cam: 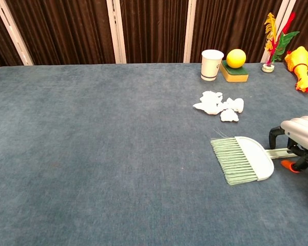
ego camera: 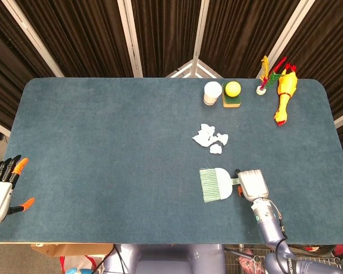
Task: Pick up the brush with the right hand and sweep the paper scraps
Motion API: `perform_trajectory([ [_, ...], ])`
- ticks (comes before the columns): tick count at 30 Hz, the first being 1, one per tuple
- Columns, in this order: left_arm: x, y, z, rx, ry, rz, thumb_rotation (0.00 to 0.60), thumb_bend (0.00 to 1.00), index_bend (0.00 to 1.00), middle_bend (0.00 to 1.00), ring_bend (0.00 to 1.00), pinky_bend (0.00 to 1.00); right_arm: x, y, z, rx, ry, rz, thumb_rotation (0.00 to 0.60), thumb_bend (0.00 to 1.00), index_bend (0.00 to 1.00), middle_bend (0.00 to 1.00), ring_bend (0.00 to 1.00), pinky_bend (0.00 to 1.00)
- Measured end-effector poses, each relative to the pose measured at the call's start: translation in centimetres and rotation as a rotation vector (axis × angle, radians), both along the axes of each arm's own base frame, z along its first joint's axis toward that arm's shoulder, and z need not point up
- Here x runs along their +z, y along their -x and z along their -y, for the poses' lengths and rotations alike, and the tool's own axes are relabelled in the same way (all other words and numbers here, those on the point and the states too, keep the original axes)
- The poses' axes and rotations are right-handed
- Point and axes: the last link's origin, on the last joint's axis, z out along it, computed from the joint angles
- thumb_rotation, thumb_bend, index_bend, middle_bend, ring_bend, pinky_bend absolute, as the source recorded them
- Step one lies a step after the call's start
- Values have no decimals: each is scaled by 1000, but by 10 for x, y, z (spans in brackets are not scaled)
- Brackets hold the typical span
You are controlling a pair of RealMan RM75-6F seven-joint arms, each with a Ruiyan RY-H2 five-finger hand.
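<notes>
Green brush [cam: 245,160] beside right hand [cam: 300,137]

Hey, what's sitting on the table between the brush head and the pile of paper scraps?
Nothing: in both views only bare blue table separates the brush from the paper scraps.
</notes>
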Motion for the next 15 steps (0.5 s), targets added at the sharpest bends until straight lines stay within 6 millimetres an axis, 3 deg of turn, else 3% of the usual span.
perform_trajectory([
  [7,1,1,-1,1,-1,2,600,0,0,0,0,10,-3,3,1,-13,-7,0,600,397,765,912,960,901],
  [15,1,0,-1,0,-2,2,600,0,0,0,0,10,2,2,2,-8,4,14,600,470,830,912,960,902],
])
